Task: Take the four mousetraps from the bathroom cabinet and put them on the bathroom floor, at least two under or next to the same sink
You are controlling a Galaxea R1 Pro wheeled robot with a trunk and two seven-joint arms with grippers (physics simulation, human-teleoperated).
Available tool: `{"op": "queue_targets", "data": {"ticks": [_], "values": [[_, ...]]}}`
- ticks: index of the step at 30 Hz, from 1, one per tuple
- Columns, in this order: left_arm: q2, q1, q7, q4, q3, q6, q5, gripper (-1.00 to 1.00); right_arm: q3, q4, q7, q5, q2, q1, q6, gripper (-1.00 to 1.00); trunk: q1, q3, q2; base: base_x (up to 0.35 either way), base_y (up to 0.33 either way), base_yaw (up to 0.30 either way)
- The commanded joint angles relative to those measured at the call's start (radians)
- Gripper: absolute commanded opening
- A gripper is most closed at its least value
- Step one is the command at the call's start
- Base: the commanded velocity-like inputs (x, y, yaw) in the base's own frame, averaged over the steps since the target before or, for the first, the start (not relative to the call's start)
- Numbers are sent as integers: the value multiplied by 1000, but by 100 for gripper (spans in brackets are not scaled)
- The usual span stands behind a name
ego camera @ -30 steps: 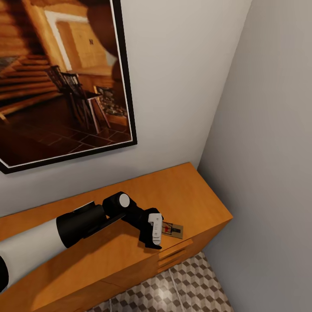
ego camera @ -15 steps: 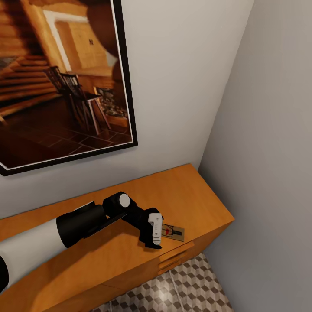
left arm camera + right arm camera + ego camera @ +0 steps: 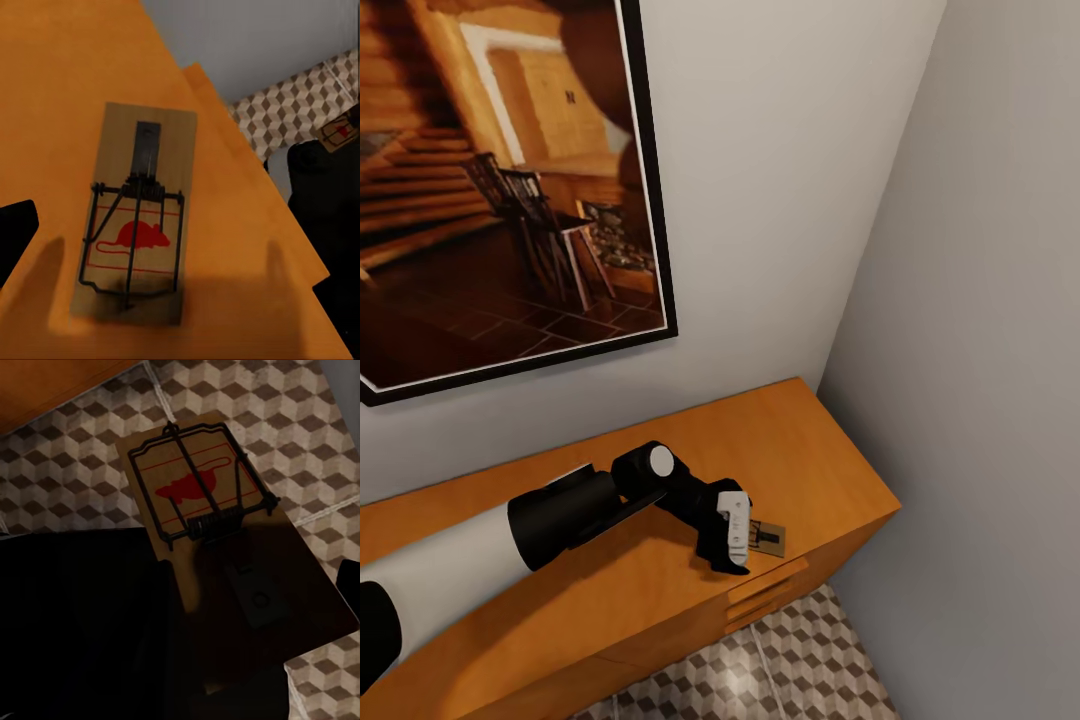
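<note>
A: Well, where does the left gripper point(image 3: 745, 545) stand?

B: Low over the flat top of the orange-brown cabinet point(image 3: 800, 450), near its front edge and toward the corner where the two grey walls meet. One mousetrap point(image 3: 765, 538) lies flat on the wood just beyond the white finger housing, partly hidden by it in the head view.

A: And is the gripper closed on it?

B: No. In the left wrist view the trap point(image 3: 139, 217) lies whole and flat on the cabinet top, red mouse print and dark wire bar facing up, with only soft shadows either side of it and a dark fingertip point(image 3: 15, 232) off at one edge. The fingers look spread apart with the board between them, untouched.

A: What about the right gripper?

B: Its camera looks down on a second mousetrap point(image 3: 199, 502), which runs into the dark gripper body point(image 3: 82, 615), with the cube-patterned bathroom floor point(image 3: 67, 472) behind. Whether it is pinched or lying on the tiles, I cannot tell; the fingers are lost in shadow.

A: Anything else in the room?

B: A large black-framed picture point(image 3: 510, 190) of a log interior hangs on the wall above the cabinet. In the left wrist view a small trap point(image 3: 341, 131) shows far below over the tiles, beside a dark shape.
</note>
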Motion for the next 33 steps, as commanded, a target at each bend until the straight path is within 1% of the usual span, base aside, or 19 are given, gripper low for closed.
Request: {"op": "queue_targets", "data": {"ticks": [1, 3, 7, 10, 18, 33], "values": [[-8, -1, 1, 1, -1, 9, 3, 100, 2, 2, 7, -11, 0, -1, -4, -100, 1, -2, -2, 0, 0, 0], [-16, -1, 1, 2, 3, 10, -12, 100, 2, 2, 8, -11, 0, -1, -4, -100, 1, -2, -2, 0, 0, 0], [-23, -1, 1, 3, 11, 12, -66, 100, 2, 2, 8, -11, 0, -1, -4, -100, 1, -2, -2, 0, 0, 0], [-24, -1, 0, 6, 12, 13, -84, 100, 2, 2, 8, -11, 0, -1, -4, -100, 1, -2, -2, 0, 0, 0], [-25, -1, 0, 39, 13, 10, -94, 100, 2, 2, 9, -11, 0, -1, -4, -100, 1, -2, -2, 0, 0, 0], [-25, -1, -1, 42, 13, 10, -96, 100, 2, 2, 9, -11, 0, -1, -4, -100, 1, -11, -2, 0, 0, 0]]}}
